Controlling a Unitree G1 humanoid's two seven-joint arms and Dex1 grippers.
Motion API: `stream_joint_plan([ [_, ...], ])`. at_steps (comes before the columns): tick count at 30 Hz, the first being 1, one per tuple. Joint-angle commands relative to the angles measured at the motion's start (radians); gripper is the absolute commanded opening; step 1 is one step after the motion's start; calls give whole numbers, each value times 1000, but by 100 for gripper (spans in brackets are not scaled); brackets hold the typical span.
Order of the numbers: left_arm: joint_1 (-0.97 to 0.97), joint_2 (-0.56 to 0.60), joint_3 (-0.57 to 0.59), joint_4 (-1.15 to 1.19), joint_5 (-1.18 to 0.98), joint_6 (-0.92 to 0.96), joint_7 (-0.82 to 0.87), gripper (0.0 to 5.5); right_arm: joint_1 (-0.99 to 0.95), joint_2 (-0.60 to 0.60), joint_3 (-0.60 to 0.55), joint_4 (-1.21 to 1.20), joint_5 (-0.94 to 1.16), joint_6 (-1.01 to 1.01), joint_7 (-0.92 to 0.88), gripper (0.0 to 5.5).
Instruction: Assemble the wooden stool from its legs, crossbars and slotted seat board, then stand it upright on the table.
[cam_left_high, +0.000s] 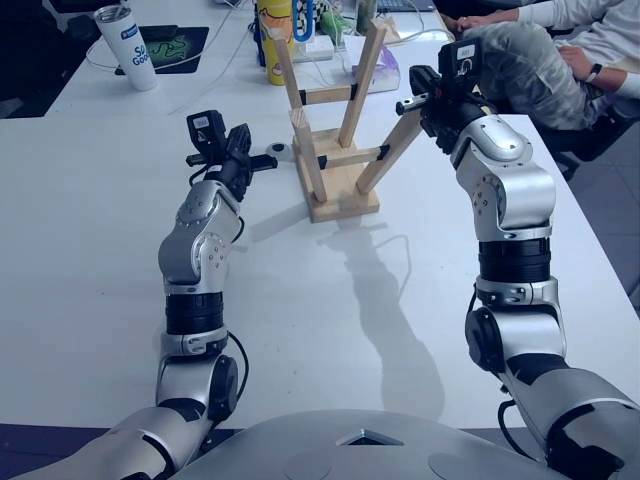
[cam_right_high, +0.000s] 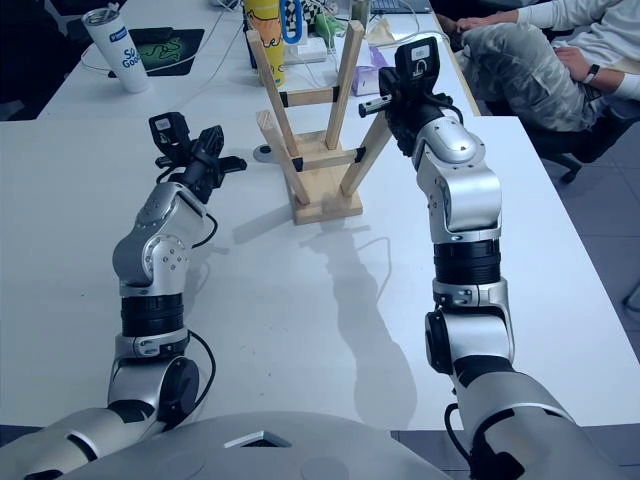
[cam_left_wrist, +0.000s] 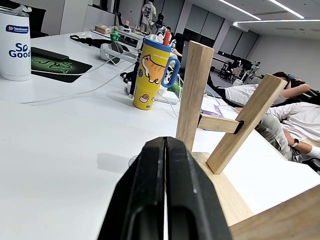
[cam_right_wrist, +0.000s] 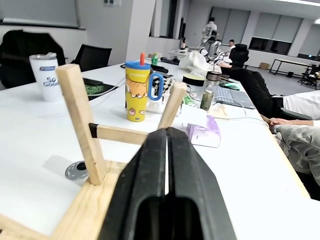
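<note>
Stool (cam_left_high: 352, 157) sits upside down on the white table (cam_left_high: 90, 260), with its seat board (cam_left_high: 345, 195) flat and 4 legs (cam_left_high: 362, 70) up. The left gripper (cam_left_high: 264, 160) is pinched closed and empty just beside it. The right gripper (cam_left_high: 406, 104) is also closed and empty, at 1 leg. A yellow cup (cam_left_wrist: 149, 75), a white tumbler (cam_left_high: 128, 45) and a mousepad (cam_left_high: 185, 45) sit behind, with open office desks beyond.

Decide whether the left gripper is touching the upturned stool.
Apart. The left eye view shows bare table between the left gripper and the stool.

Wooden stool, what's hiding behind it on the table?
Behind the upside-down stool are a yellow cup and a purple packet; a small metal disc lies by one leg. Whatever is under its seat board, flat on the table, is covered.
</note>
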Motion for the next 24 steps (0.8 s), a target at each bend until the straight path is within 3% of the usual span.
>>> stream_joint_plan([
  [1,13,-5,0,16,12,-14,-9,2,2,46,-34,29,34,-43,-1,0],
  [7,19,-7,7,58,29,-53,-11,2,-100,81,-191,2,141,-189,-44,0],
  [12,67,-10,12,54,54,-82,1,2,-156,-39,-300,245,88,-325,-132,0],
  [18,125,65,22,73,145,-81,22,2,-67,-183,-245,722,-87,-481,-162,0],
  [24,156,86,-11,97,186,-91,-13,2,37,-81,-120,687,-114,-502,-39,0],
])
